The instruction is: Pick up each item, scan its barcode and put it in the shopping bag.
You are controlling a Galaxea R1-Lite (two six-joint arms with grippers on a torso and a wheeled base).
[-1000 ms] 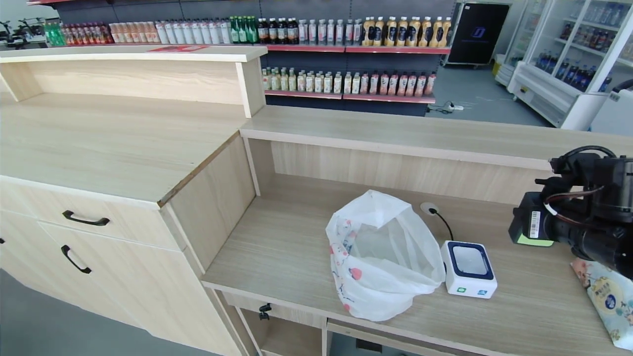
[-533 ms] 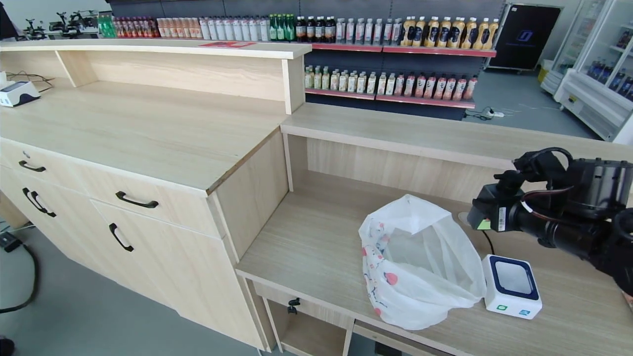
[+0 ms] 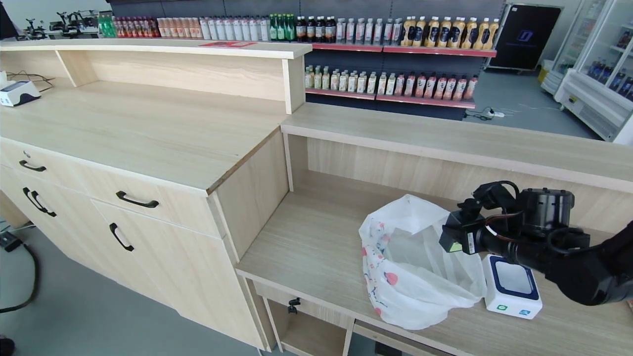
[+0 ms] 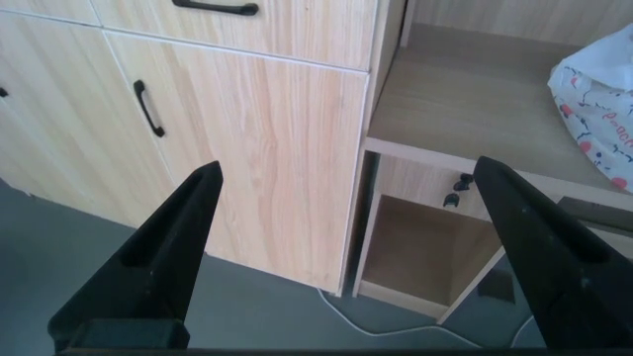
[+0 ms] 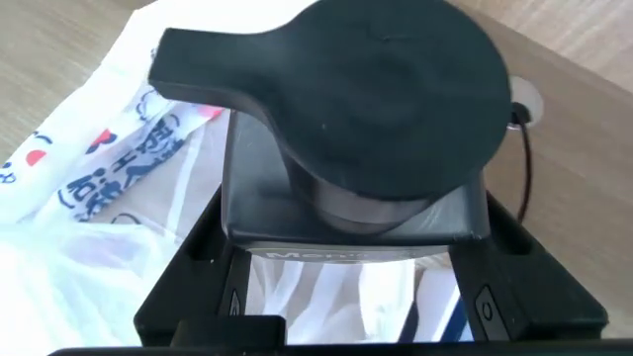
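A white shopping bag [image 3: 415, 277] with red and blue prints stands open on the lower wooden counter [image 3: 306, 237]. Just to its right sits a white barcode scanner [image 3: 512, 287] with a dark-framed window. My right gripper [image 3: 457, 236] hangs over the right side of the bag's mouth, shut on a dark pump bottle [image 3: 465, 240] that bears a barcode label and a green edge. In the right wrist view the item [image 5: 346, 129] sits between the fingers [image 5: 188, 287], above the bag [image 5: 89, 198]. My left gripper [image 4: 346, 173] is open and holds nothing, raised in front of the counter, with the bag [image 4: 598, 89] farther off.
A taller counter [image 3: 148, 128] with drawers stands to the left, carrying a small white device [image 3: 17, 93] at its far end. A raised back ledge [image 3: 445, 133] borders the lower counter. The scanner's cable [image 5: 524, 148] runs to a hole in the counter.
The head camera shifted after the oldest frame. Since then my right gripper has carried the pump bottle down and left, from above the scanner to the bag's mouth.
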